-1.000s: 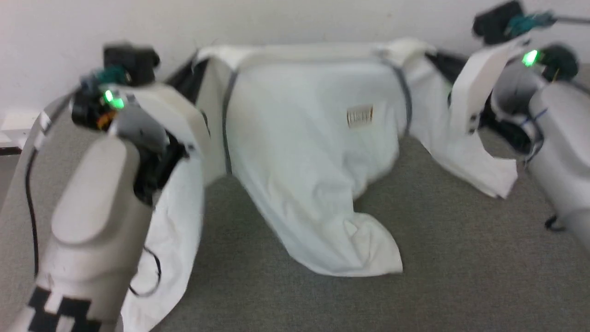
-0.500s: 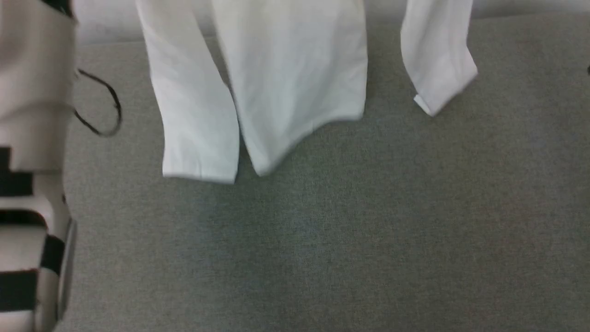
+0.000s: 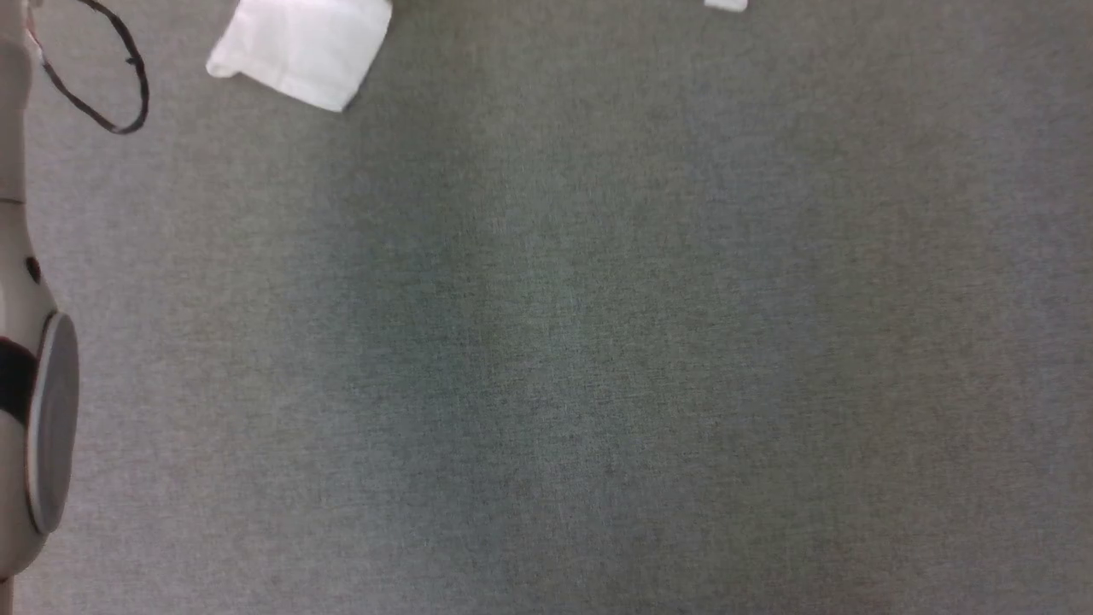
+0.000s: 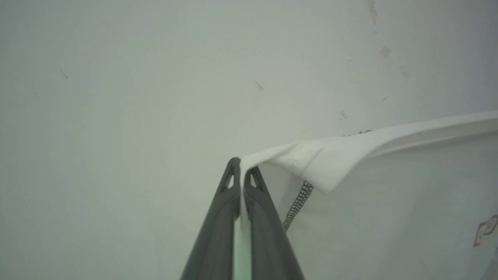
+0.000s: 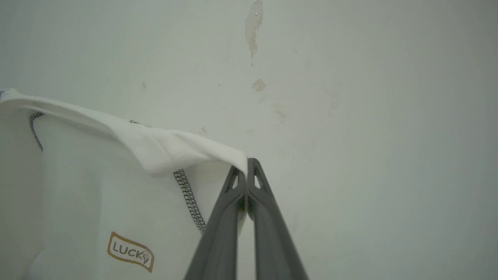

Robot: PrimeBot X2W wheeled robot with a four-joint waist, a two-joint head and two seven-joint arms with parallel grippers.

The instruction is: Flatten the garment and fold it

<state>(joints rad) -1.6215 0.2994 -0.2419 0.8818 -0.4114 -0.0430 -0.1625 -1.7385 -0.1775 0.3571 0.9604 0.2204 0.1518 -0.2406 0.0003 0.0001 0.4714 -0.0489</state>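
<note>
The garment (image 5: 97, 202) is a white thin T-shirt hanging stretched between both grippers in front of a pale wall. In the right wrist view my right gripper (image 5: 246, 165) is shut on one top corner of it, with grey-black seam stitching and the brown-bordered "LUCKY" patch (image 5: 130, 251) below. In the left wrist view my left gripper (image 4: 241, 168) is shut on the other top corner of the garment (image 4: 389, 202). In the head view a hanging end of the garment (image 3: 303, 47) shows at the top left above the grey surface.
A grey felt-like table surface (image 3: 598, 342) spreads across the head view. My pale left arm (image 3: 34, 410) runs along the left edge, with a black cable loop (image 3: 111, 85) beside it. A pale wall (image 5: 350, 97) with chipped paint stands behind the garment.
The head view has swung downward, so the garment has slid up out of the picture; just its lowest ends remain at the top. The garment has been lifted clear of the surface.
</note>
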